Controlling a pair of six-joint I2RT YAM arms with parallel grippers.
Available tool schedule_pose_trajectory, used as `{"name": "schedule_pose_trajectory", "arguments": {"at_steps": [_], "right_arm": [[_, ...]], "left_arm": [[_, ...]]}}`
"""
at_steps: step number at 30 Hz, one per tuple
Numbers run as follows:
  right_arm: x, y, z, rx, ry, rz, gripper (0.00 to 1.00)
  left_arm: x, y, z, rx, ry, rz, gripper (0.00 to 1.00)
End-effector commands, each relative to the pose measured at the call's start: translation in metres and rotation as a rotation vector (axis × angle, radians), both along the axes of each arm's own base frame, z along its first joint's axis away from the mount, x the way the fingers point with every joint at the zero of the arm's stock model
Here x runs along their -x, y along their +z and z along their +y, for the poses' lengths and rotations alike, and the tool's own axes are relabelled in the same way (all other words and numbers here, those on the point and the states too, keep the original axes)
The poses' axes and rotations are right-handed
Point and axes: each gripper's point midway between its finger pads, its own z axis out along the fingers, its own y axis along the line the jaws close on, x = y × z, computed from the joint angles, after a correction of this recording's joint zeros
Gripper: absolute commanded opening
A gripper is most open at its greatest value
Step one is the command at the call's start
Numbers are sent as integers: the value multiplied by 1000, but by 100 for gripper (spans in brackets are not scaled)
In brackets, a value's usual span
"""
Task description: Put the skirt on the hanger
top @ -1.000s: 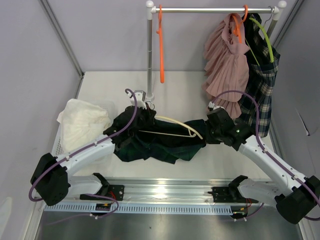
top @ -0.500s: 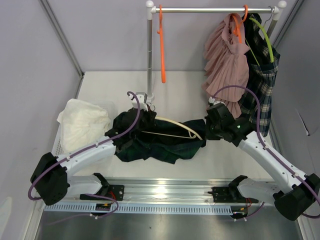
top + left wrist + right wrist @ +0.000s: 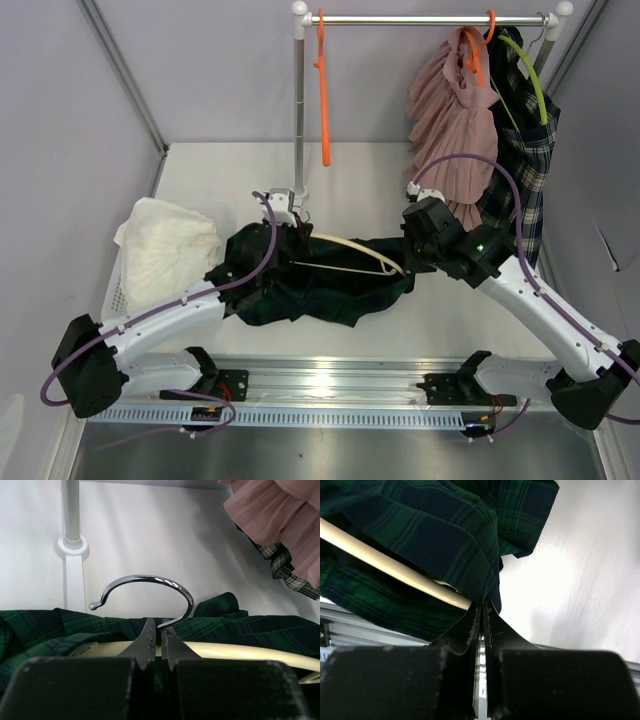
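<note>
The left gripper (image 3: pixel 160 632) is clamped on the stem of the metal hook (image 3: pixel 150 582). The right gripper (image 3: pixel 481 609) is pinched together on an edge of the skirt (image 3: pixel 445 540), just beside one tip of the cream hanger (image 3: pixel 352 252). The green plaid skirt hangs bunched between the grippers, partly wrapped around the hanger's bar. Judged progress: dressing is under way, but the waistband appears not yet seated over both hanger arms.

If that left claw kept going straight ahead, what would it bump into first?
The hanger's metal hook, which the left gripper pinches at its neck. Beyond that, probably the hanging clothes or the back wall, though depth is hard to judge.
</note>
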Motion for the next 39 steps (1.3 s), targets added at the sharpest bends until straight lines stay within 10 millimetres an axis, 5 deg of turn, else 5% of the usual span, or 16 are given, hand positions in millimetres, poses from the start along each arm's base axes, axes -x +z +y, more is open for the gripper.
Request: {"name": "schedule_pose_trajectory", "arguments": {"at_steps": [1, 10, 24, 32, 39], "right_arm": [[-10, 47, 3, -55, -41, -113, 0], [-7, 107, 5, -101, -35, -210, 0], [-17, 107, 19, -56, -32, -215, 0], [-12, 112, 6, -44, -57, -234, 0], [-12, 84, -10, 5, -102, -193, 0]], "left_arm": [[4, 42, -4, 23, -9, -88, 0], [16, 78, -12, 26, -30, -153, 0], [55, 135, -50, 97, -254, -226, 0], [21, 71, -24, -45, -88, -67, 0], [5, 38, -4, -54, -19, -8, 0]]}}
